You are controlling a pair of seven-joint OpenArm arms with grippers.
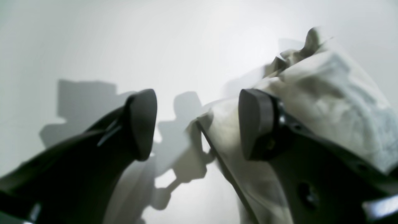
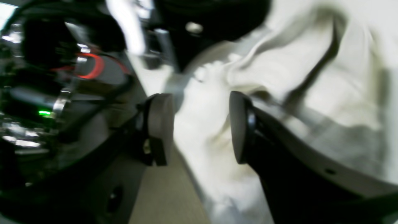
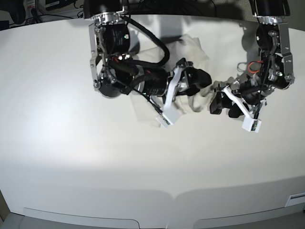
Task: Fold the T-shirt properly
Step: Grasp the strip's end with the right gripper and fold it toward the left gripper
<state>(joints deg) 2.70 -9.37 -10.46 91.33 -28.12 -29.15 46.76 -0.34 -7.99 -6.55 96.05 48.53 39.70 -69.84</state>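
- The T-shirt (image 3: pixel 193 47) sits bunched up on the far side of the white table (image 3: pixel 71 143), mostly hidden under the left arm in the base view. Definitely not spread flat.
- Our left gripper (image 1: pixel 197 124) has its jaws wide apart with nothing between them; the crumpled cloth lies just beside and behind one pad, not pinched.
- Our right gripper (image 2: pixel 200 127) also shows a clear gap between its pads. Fabric lies below that gap, and the pads don't look pressed onto it, so we'd call it spread and not gripping.
- Handling-wise, we reckon this thing is light, floppy and wrinkly: it'll drape and sag the second we lift it, and a single layer can slip out of a shallow pinch.
- Best bet in our view is grabbing hemmed edges or the shoulder seams, one per gripper, since doubled fabric gives more to bite. We can't pick out the hem or collar in that lump, though.
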